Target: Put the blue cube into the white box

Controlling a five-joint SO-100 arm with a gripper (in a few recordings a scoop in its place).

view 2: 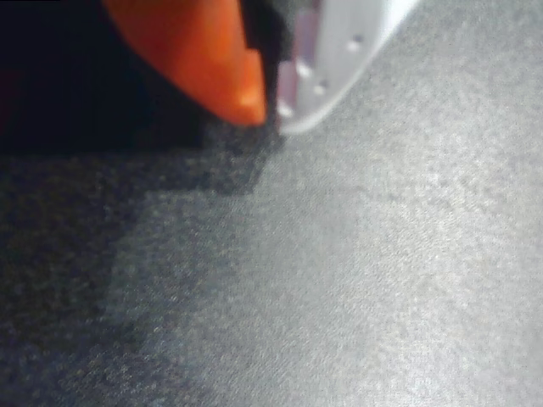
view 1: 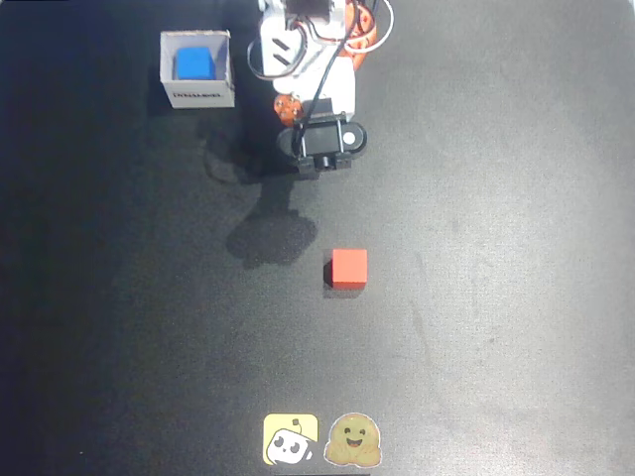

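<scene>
Blue cube [view 1: 194,63] inside the white box [view 1: 224,69], near the top left of the overhead view, dark print on the box's near wall. Well apart from the gripper [view 2: 271,106], off to the box's right by the arm base. Orange and white fingertips together in the wrist view, clenched on nothing. Red cube [view 1: 348,269] alone mid-table. Dark matte table [view 1: 496,297]; two stickers [view 1: 322,439] at its bottom edge.

A red cube [view 1: 348,268] sat on the dark table [view 1: 496,248] below the claw [view 1: 319,149] in the overhead view; two cartoon stickers [view 1: 322,439] lay farther below.
</scene>
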